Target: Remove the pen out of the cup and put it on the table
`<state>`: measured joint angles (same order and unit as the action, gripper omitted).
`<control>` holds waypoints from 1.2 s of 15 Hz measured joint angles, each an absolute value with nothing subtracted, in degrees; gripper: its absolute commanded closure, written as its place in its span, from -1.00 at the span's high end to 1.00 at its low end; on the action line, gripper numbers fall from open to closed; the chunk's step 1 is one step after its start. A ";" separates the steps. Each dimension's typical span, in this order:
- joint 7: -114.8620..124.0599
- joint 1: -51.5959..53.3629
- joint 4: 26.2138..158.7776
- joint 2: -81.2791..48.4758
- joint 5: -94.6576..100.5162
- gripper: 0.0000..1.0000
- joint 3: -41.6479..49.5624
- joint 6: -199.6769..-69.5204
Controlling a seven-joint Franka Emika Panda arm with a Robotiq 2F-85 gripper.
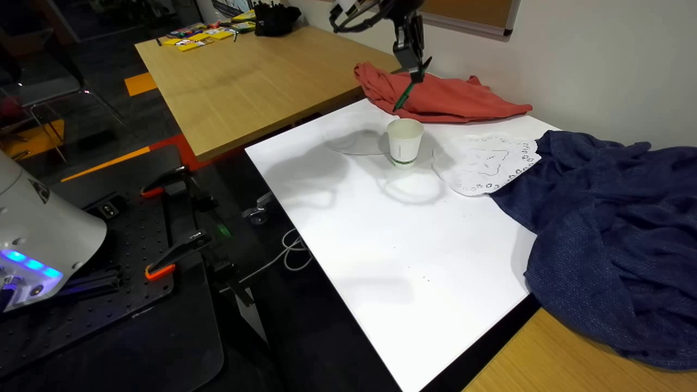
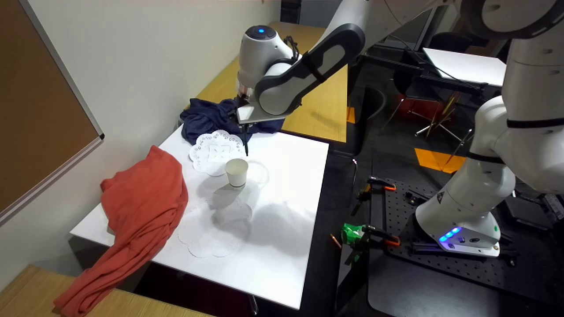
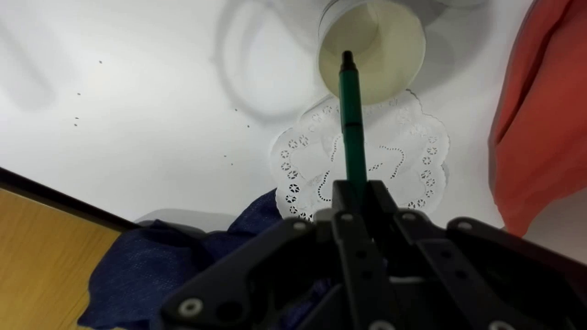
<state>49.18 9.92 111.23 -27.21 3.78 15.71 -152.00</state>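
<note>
Wrist view: the pen (image 3: 352,110), green with a dark tip, is pinched in the jaws, its long axis running away from them until the tip shows against the mouth of the cup (image 3: 394,55). Both exterior views put that tip just above the cup's rim, apart from it. In an exterior view the pen (image 1: 404,97) slants, tip down toward the cup; in an exterior view the pen (image 2: 246,141) looks dark and nearly upright, again tip down.

The cup stands upright on the white counter (image 1: 370,239). A green band (image 1: 403,161) rings it near its foot, and the upright mark (image 1: 399,150) on its wall is too small to read. So is the dark label (image 1: 39,190) on the robot base (image 1: 60,234), well apart from the cup.

Only the wrist view shows the cup's floor (image 3: 355,32). In an exterior view, and nowhere else, yellow packs (image 1: 207,39) and a dark bundle (image 1: 275,20) lie well beyond the cup on a tan wooden counter (image 1: 256,71). In an exterior view alone, the white forearm (image 2: 387,20) spans the space high above the cup's level. All views share the lacy doily (image 3: 399,142) just beside the cup, with the red cloth (image 3: 550,119) and the navy cloth (image 3: 151,270) on different sides of the cup.
</note>
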 measured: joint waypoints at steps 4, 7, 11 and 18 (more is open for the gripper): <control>44.69 7.19 114.36 -25.05 3.94 -0.94 15.20 -151.55; 40.86 4.87 115.70 -25.33 3.85 -0.94 14.29 -151.54; 38.25 3.33 116.31 -27.15 3.76 -0.94 14.06 -151.54; 31.79 0.85 115.94 -33.70 0.40 -0.94 11.95 -151.23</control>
<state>31.79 0.85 115.94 -33.70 0.40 11.95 -151.23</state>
